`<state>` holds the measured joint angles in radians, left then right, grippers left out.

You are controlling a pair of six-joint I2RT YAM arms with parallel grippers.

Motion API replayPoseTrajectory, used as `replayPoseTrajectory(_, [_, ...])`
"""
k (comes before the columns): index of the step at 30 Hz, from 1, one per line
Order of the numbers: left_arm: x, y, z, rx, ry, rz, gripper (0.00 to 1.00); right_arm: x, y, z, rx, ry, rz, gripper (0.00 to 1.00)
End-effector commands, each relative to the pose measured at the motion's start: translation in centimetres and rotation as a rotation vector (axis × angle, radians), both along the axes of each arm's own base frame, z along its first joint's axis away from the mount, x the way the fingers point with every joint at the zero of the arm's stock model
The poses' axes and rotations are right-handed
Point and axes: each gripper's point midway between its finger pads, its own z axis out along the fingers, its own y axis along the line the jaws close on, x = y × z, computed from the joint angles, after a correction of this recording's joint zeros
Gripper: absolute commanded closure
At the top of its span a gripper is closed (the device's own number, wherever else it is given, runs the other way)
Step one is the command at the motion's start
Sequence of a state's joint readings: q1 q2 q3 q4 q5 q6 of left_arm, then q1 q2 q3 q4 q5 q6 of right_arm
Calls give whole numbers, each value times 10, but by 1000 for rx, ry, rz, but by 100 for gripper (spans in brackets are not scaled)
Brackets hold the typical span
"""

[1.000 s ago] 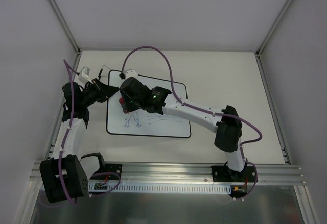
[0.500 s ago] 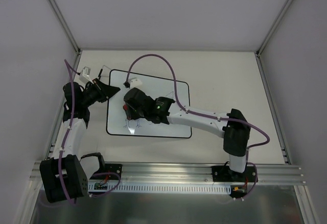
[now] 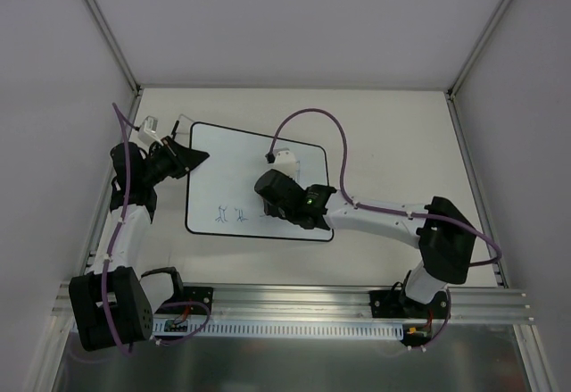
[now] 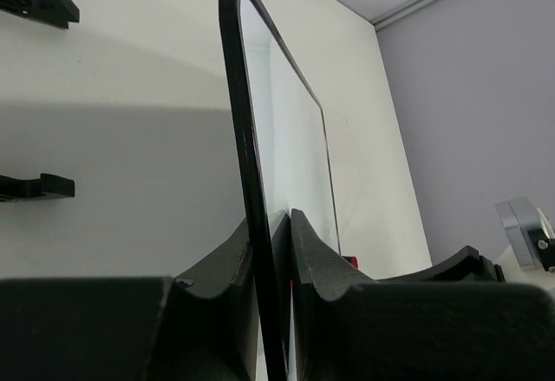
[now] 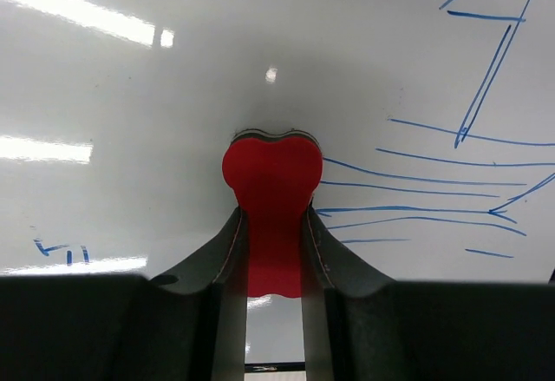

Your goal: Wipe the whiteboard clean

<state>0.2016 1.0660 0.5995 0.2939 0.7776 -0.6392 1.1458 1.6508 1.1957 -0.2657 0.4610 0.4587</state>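
We are looking at a cream surface (image 3: pixel 393 142) sitting inside pale grey walls (image 3: pixel 268 17), with an aluminium rail (image 3: pixel 303 298) running along its near edge. A small silver-and-white camera (image 3: pixel 149 127) is mounted on the left arm's wrist, near the rear left corner. A red bone-shaped eraser (image 5: pixel 271 199) is showing in the right wrist view, lobed end pointing away.

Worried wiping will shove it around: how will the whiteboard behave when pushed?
Probably stiff: the whiteboard runs straight beyond the left gripper clamping it. Glossy face, so the red eraser likely glides. Thin and flat, it may slide if unclamped.
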Motion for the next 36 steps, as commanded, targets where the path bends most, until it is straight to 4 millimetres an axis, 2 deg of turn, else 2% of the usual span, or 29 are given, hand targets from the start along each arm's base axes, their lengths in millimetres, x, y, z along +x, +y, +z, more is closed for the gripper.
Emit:
replayPoseTrajectory(1, [15, -2, 75, 167, -373, -49, 100, -12, 22, -15, -59, 11, 73, 100])
replayPoseTrajectory(3, [15, -2, 75, 163, -370, -48, 100, -25, 48, -12, -66, -7, 175, 100])
replayPoseTrajectory(4, [15, -2, 74, 162, -369, -50, 100, -25, 67, 5, -30, -29, 208, 100])
replayPoseTrajectory(5, [14, -2, 73, 162, -368, -50, 100, -38, 82, -1, -41, -21, 272, 100])
replayPoseTrajectory(7, [14, -2, 72, 161, -363, -45, 100, -45, 105, 14, 0, -32, 321, 100])
replayPoseTrajectory(8, [14, -2, 70, 158, -360, -48, 100, -55, 114, 17, 15, -23, 359, 99])
replayPoseTrajectory(13, [12, -2, 68, 154, -353, -43, 100, -69, 143, 31, 49, -34, 446, 100])
replayPoseTrajectory(14, [13, -1, 67, 153, -350, -37, 100, -72, 150, 39, 69, -38, 466, 100])
replayPoseTrajectory(19, [14, -1, 69, 148, -348, -30, 100, -76, 158, 40, 79, -36, 480, 100])
replayPoseTrajectory(23, [15, 0, 68, 146, -343, -25, 100, -69, 139, 23, 30, -38, 418, 100])
replayPoseTrajectory(26, [16, 0, 69, 145, -343, -25, 100, -62, 112, 6, -2, -18, 346, 100])
replayPoseTrajectory(27, [16, 0, 69, 145, -344, -25, 100, -56, 101, 11, 8, -29, 306, 100])
replayPoseTrajectory(28, [16, 0, 68, 145, -341, -24, 100, -52, 84, -6, -11, -5, 264, 100])
replayPoseTrajectory(30, [16, 0, 70, 144, -345, -24, 100, -43, 62, -13, -24, -9, 205, 100])
replayPoseTrajectory(31, [16, 0, 70, 145, -345, -24, 100, -41, 53, -7, -5, -15, 175, 100])
replayPoseTrajectory(32, [17, 0, 69, 142, -341, -23, 100, -39, 33, -23, -39, -5, 147, 100])
replayPoseTrajectory(36, [17, 0, 70, 141, -340, -23, 100, -29, -14, -33, -71, -36, 38, 100])
